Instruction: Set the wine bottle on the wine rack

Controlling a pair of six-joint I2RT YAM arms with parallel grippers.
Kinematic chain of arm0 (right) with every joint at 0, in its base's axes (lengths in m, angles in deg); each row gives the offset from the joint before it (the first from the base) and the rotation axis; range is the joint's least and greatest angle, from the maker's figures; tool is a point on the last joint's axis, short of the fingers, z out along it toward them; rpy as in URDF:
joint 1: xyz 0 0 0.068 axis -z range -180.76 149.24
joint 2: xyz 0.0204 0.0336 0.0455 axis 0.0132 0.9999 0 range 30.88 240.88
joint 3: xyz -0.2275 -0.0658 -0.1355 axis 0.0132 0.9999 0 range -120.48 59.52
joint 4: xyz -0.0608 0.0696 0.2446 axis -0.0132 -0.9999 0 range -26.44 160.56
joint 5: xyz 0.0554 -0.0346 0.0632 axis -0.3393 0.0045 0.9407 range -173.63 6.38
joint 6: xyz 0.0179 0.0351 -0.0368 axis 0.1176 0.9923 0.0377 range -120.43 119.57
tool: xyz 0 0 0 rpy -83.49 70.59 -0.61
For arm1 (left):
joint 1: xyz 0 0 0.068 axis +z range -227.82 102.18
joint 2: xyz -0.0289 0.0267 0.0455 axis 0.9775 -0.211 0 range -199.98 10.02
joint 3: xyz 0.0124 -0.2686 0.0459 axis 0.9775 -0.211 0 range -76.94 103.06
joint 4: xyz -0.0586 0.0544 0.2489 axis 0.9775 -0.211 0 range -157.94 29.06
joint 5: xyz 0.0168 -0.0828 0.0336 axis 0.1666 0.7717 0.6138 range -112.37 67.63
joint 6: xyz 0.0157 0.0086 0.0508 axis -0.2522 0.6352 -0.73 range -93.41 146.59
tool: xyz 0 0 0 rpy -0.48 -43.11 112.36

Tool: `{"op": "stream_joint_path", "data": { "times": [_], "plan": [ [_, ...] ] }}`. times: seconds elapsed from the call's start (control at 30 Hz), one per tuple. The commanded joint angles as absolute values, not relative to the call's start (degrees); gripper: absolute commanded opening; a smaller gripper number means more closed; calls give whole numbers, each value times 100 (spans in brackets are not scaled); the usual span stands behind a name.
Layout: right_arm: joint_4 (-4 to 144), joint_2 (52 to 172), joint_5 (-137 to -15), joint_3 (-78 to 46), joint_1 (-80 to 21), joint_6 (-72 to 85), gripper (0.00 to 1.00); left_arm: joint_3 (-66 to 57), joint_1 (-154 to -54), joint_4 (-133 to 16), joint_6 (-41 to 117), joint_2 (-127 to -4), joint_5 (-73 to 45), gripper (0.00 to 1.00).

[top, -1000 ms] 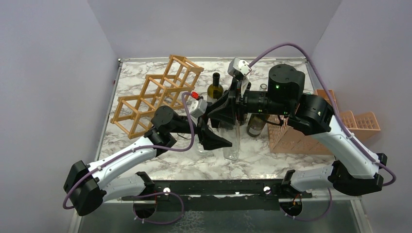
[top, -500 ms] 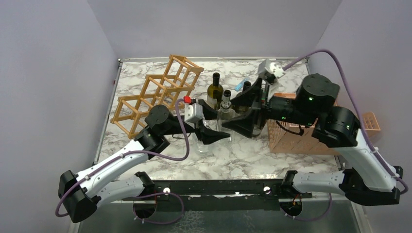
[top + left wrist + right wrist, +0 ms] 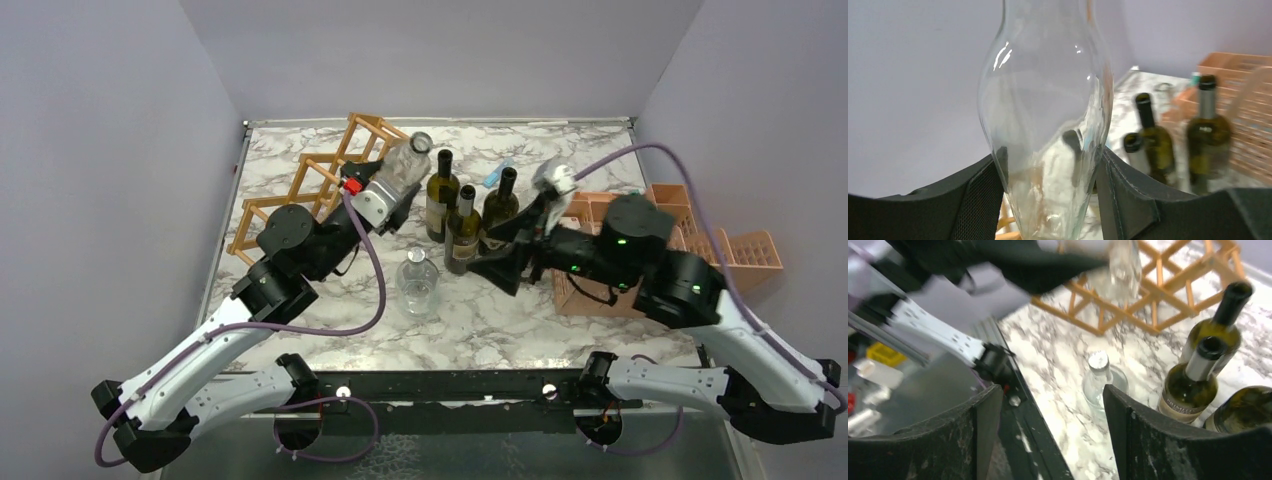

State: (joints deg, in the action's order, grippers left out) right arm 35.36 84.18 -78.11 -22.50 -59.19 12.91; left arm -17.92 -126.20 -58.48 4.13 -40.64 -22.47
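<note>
Wine bottle clenched in left hand, seemingly over rack; three green bottles, one clear bottle standing; right hand released.

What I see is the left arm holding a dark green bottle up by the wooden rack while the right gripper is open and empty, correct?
Not quite: the bottle in the left gripper is clear glass, not dark green, as the left wrist view shows. It is held up by the wooden rack, and the right gripper is open and empty.
</note>
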Motion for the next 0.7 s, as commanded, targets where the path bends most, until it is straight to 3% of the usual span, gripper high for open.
{"op": "stream_joint_path", "data": {
  "times": [0.0, 0.23, 0.47, 0.67],
  "plan": [
    [4094, 8562, -7293, -712, -5942, 664, 72, -1305, -12607, -5585, -302, -3794, -4067, 0],
    [5802, 8915, -7030, 1288, -5994, 491, 47, -1031, -12612, -5985, -265, -3701, -4341, 0],
    [8584, 8935, -7412, 3205, -6283, 810, 46, -870, -12613, -6255, -222, -3717, -4506, 0],
    [10219, 10373, -8152, 3518, -6741, 1268, 46, -791, -12612, -6375, -271, -3774, -4422, 0]
  ]
}}
